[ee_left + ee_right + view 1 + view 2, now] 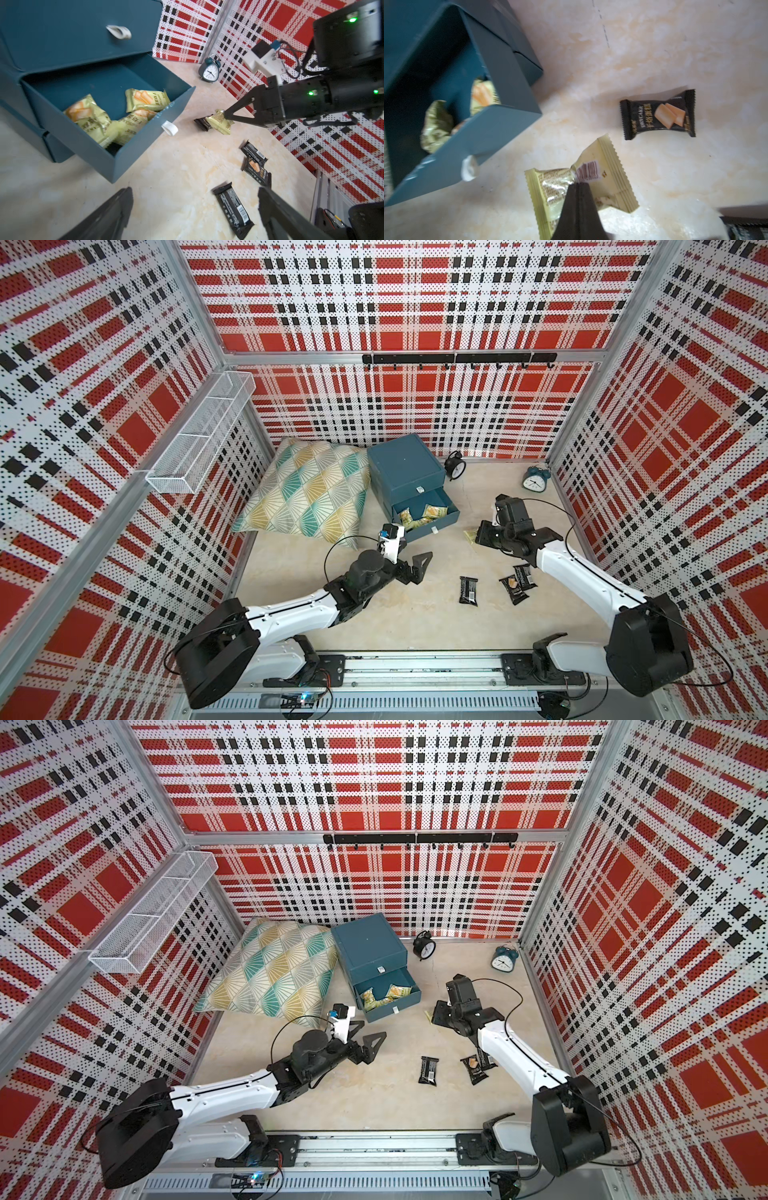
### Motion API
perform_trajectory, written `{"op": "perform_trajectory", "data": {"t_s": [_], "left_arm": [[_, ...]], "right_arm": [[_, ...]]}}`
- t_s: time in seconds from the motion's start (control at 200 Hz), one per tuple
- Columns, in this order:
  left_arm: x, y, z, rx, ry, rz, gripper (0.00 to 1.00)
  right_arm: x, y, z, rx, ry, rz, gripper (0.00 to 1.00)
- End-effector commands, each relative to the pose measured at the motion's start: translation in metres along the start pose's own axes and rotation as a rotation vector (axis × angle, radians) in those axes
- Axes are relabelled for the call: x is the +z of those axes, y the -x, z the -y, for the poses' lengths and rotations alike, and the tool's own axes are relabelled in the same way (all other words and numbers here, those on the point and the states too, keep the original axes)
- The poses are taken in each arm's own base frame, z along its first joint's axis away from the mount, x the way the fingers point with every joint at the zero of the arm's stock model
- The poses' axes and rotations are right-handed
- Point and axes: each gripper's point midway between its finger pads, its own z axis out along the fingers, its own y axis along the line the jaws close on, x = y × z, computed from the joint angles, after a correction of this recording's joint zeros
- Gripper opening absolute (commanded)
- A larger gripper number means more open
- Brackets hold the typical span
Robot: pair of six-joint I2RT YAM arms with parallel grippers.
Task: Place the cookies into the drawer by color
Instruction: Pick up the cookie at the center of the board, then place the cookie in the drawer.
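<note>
The pale yellow-green cookie packet (610, 176) is pinched at its crumpled middle by the right jaws, which are pressed together on it. It hangs low over the counter (654, 52), just beside the open middle drawer (143, 135) of the teal cabinet (405, 466). It has cleared the counter.

That drawer lies just ahead of the right jaws and already holds at least three yellow-green packets (145, 99), so I judge this colour nearly sorted. What is left, by my reckoning, is to drop this one in and then deal with the black ones. One black packet (658, 115) lies near the tips of the right jaws, apart from the held packet. Three more black packets (232, 209) lie ahead of the left jaws, which hang spread wide and empty. No other drawer is pulled out for them.

The top drawer (83, 31) is shut and the bottom one barely shows, so you cannot see what they hold. No white packet shows on the counter. In both top views the right arm covers nearly all of the held packet.
</note>
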Motion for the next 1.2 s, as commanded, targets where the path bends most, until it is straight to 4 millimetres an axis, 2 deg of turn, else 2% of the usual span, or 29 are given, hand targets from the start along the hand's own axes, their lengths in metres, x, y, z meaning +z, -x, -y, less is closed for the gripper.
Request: {"op": "perform_trajectory", "data": {"t_s": [0.0,0.155,0.326,0.436,0.671,0.727,0.797,0.967,1.192], "left_arm": [[-0.007,0.011,-0.008,-0.028,0.002,0.04,1.0],[-0.016,0.021,-0.019,-0.045,0.02,0.076,1.0],[-0.025,0.03,-0.029,-0.091,0.013,0.105,1.0],[-0.029,0.033,-0.031,-0.104,0.004,0.116,1.0],[-0.035,0.038,-0.033,-0.107,0.011,0.141,1.0],[-0.036,0.039,-0.034,-0.106,0.012,0.147,1.0],[-0.036,0.04,-0.034,-0.112,0.013,0.147,1.0],[-0.035,0.041,-0.034,-0.114,0.017,0.146,1.0],[-0.028,0.053,-0.042,-0.144,0.054,0.136,1.0]], "right_arm": [[-0.02,0.015,-0.036,0.001,0.123,0.033,0.0],[-0.03,0.032,-0.071,-0.026,0.194,0.061,0.0],[-0.025,0.05,-0.098,-0.051,0.225,0.079,0.0],[-0.013,0.059,-0.11,-0.059,0.233,0.081,0.0],[0.026,0.068,-0.123,-0.063,0.223,0.047,0.0],[0.033,0.07,-0.124,-0.065,0.214,0.037,0.19],[0.039,0.072,-0.124,-0.069,0.202,0.032,0.37],[0.032,0.069,-0.123,-0.071,0.217,0.047,0.42],[0.013,0.049,-0.115,-0.074,0.26,0.051,0.44]]}}
